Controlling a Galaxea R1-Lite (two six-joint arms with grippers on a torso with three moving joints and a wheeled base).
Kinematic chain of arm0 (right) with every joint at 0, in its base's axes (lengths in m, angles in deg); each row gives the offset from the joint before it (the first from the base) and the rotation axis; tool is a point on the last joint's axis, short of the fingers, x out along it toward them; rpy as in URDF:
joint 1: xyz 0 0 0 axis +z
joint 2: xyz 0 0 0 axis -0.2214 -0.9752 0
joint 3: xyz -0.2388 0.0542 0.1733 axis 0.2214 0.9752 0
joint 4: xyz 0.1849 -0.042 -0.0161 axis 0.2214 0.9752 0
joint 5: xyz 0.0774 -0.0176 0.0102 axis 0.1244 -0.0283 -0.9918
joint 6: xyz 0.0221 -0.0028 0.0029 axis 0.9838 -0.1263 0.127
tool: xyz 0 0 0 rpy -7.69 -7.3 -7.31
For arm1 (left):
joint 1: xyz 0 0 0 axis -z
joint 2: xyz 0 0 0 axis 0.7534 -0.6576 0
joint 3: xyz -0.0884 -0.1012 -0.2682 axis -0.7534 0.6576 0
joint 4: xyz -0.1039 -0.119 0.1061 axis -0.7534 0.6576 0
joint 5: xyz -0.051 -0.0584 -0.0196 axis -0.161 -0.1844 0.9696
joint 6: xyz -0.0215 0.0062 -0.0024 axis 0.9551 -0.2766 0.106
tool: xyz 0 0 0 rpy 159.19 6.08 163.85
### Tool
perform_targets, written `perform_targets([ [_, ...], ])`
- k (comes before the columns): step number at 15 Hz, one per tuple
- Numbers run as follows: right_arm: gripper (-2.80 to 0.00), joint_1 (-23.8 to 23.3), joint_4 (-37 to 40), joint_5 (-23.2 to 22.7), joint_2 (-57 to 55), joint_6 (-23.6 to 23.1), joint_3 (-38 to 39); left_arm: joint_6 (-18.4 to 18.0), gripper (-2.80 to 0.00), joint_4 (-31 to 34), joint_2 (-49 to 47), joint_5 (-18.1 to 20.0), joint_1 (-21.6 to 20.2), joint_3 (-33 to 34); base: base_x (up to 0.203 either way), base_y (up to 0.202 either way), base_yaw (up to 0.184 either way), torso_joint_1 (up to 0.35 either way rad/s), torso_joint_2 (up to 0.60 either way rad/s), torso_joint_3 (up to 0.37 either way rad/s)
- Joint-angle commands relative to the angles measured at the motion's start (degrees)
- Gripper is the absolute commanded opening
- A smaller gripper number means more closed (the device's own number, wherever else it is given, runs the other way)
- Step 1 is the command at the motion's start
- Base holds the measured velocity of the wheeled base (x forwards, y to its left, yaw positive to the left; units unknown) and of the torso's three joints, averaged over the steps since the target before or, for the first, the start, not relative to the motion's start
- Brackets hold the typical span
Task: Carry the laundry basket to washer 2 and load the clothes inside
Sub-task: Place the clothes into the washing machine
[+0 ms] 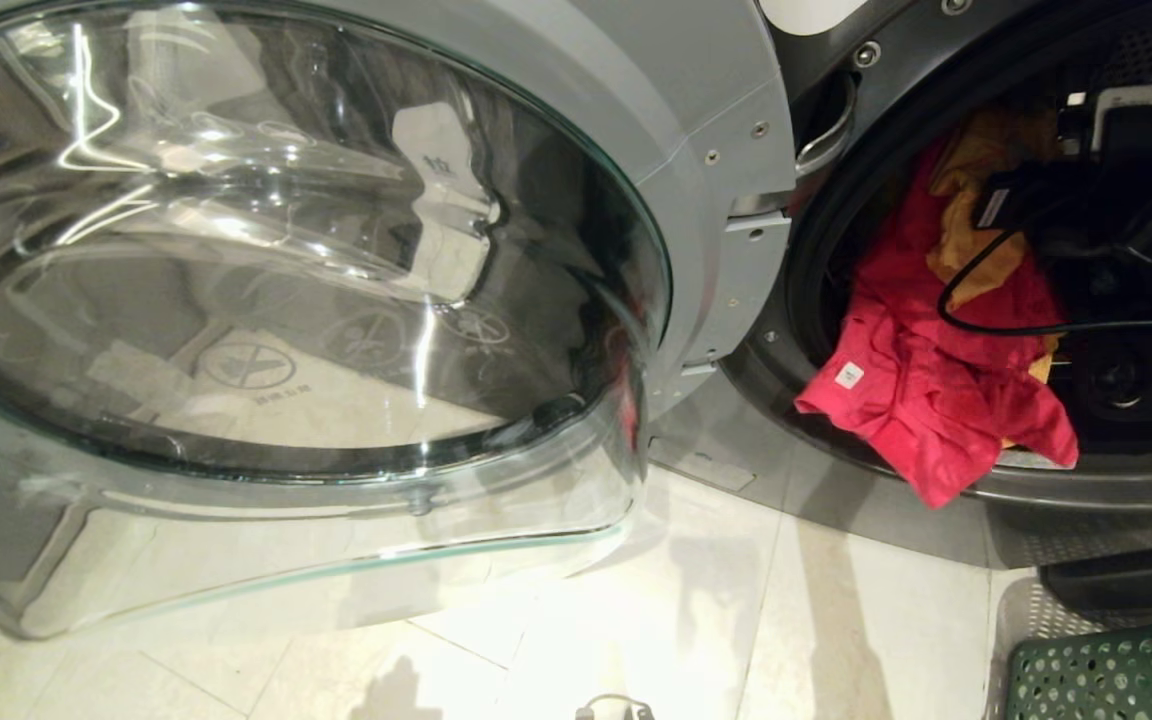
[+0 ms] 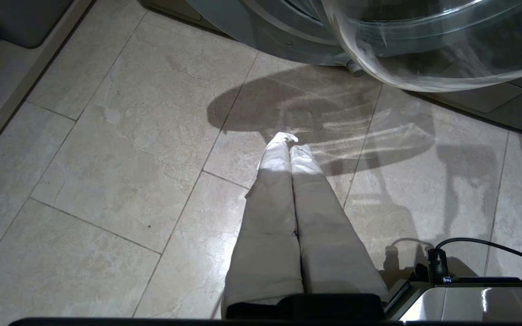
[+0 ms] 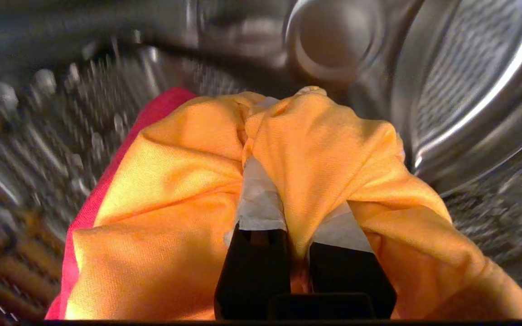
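The right pincer [image 3: 295,181] was deep inside the drum, clamped tight on a fold of the yellow garment [image 3: 188,181], with the cloth bunched up over both taped fingers [image 3: 258,203]. A strip of the pink-red garment [image 3: 107,181] ran right alongside the yellow one, against the perforated drum wall [image 3: 469,68].

From the head camera, the right arm [image 1: 1116,230] filled most of the opening of washer 2 [image 1: 836,330], its black cable [image 1: 996,325] looping across the clothes. The pink-red garment [image 1: 926,380] hadn't made it fully in; it was draped over the lower lip of the opening and hung outside, with yellow cloth [image 1: 976,210] above it further in. So that hanging shirt sat right across the doorway.

The glass door [image 1: 286,300] stood swung wide open to the left, taking up a big chunk of the view. The laundry basket [image 1: 1116,675] sat on the tiled floor [image 1: 686,620] just below and to the right of the opening, only its green holed rim showing.

The left pincer [image 2: 290,149] was shut with nothing in it, pointing at the floor near the door [image 2: 424,54].
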Motion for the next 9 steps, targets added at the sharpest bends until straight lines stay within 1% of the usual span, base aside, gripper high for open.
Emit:
perform_targets([
  [1,-2.80,-0.36,-0.40,0.09,-4.18,-0.09,-1.41,0.05,-2.80,-0.06,-0.07,-0.03,-0.02,0.62,0.000,0.000,0.000,0.000,0.00,0.000],
  [5,-2.80,-1.11,0.29,0.25,-9.18,0.31,-6.81,0.05,-2.80,-0.12,-0.03,-0.03,-0.02,0.62,0.000,0.000,0.000,0.000,0.00,0.000],
  [7,-2.80,-1.68,0.46,0.80,-11.94,0.28,-13.01,0.05,-2.80,-0.12,-0.07,-0.03,-0.02,0.62,0.000,0.000,0.000,0.000,0.00,0.000],
  [9,-2.80,-1.90,1.64,1.39,-14.46,0.05,-20.90,0.05,-2.80,-0.12,-0.07,-0.03,-0.02,0.62,0.000,0.000,0.000,0.000,0.00,0.000],
])
